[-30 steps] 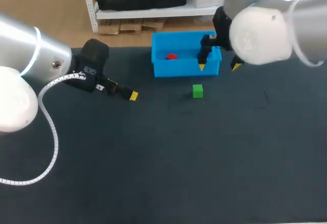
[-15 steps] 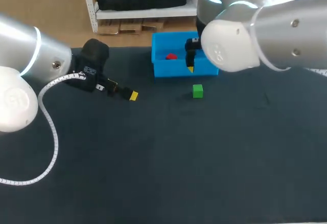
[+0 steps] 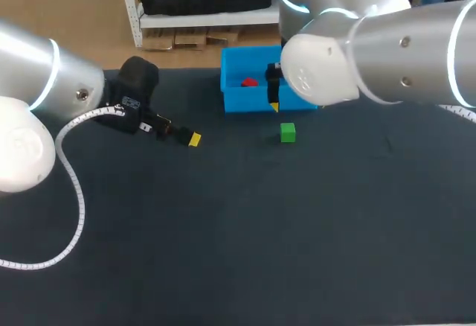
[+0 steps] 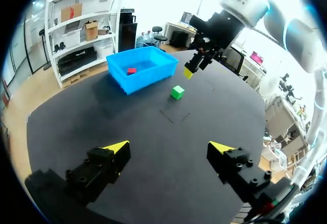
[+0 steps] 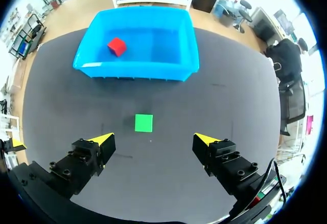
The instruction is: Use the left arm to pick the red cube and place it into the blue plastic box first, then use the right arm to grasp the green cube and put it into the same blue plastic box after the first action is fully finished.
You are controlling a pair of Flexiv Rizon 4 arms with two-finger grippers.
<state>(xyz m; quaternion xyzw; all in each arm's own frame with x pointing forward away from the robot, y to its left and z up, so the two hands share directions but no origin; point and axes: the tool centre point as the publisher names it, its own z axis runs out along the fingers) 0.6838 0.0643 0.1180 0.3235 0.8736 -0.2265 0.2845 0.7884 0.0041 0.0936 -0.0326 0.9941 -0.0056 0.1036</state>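
The small red cube point(image 3: 249, 82) lies in the blue plastic box point(image 3: 234, 101). The right gripper point(image 5: 154, 139), open, has swung left toward the green cube point(image 5: 143, 122) on the bench, so the second pick begins. The left gripper point(image 4: 168, 146) waits open at the left.

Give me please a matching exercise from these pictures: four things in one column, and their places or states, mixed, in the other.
1. red cube
2. green cube
3. left gripper
4. right gripper

A. open, green cube just ahead of its fingers
B. inside the blue plastic box
C. open, far from both cubes
D. on the table, outside the box

Pairs: 1-B, 2-D, 3-C, 4-A
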